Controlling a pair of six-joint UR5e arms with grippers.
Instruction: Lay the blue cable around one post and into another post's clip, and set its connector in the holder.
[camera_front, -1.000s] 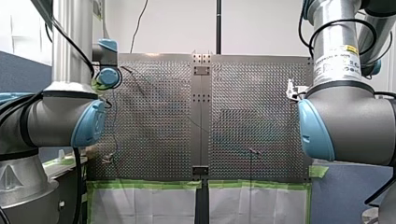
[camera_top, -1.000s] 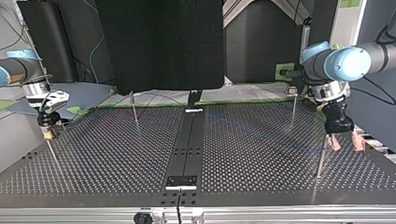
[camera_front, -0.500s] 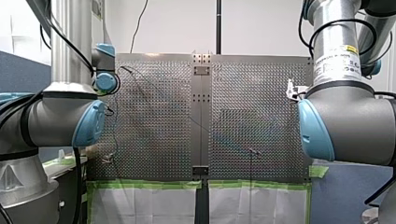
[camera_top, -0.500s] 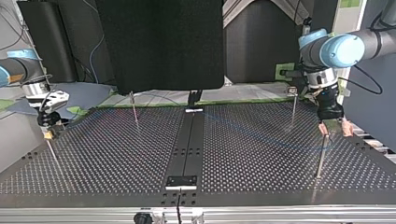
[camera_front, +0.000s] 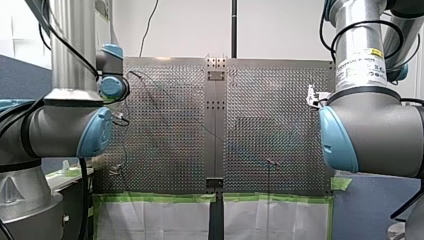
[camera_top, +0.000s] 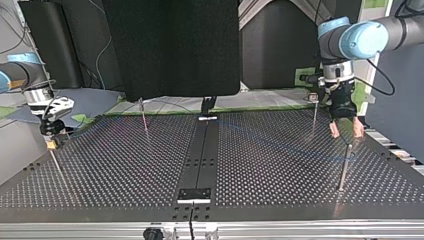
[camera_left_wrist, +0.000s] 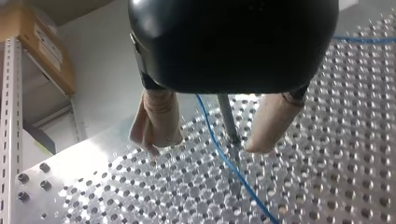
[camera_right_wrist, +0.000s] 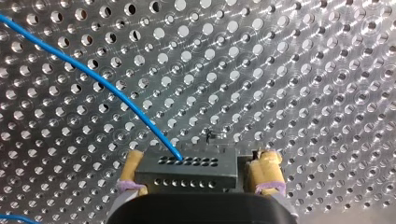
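Observation:
A thin blue cable (camera_left_wrist: 219, 151) lies on the perforated table and passes between the beige fingers (camera_left_wrist: 156, 121) of my left gripper (camera_left_wrist: 204, 145), which is open. A slim metal post (camera_left_wrist: 228, 122) stands by one of those fingers. At the top view's right, my left gripper (camera_top: 346, 132) hangs open just above a post (camera_top: 344, 167). My right gripper (camera_right_wrist: 200, 158) is open, and its yellow-padded fingers (camera_right_wrist: 267, 169) flank a black connector (camera_right_wrist: 180, 170) with a small gap on one side. The blue cable (camera_right_wrist: 116, 95) leaves this connector. At the top view's left, my right gripper (camera_top: 50, 134) sits low at the table's edge.
More thin posts (camera_top: 144, 117) (camera_top: 314, 114) stand toward the back of the table, and another (camera_top: 56, 162) rises below my right gripper. A dark centre strip (camera_top: 200, 160) splits the perforated plate. A large black panel (camera_top: 172, 45) hangs behind. Green tape (camera_front: 160, 198) lines the near edge in the front view.
My left gripper has moved toward the back of the table and leftward in the top view, still open. My right arm has not moved.

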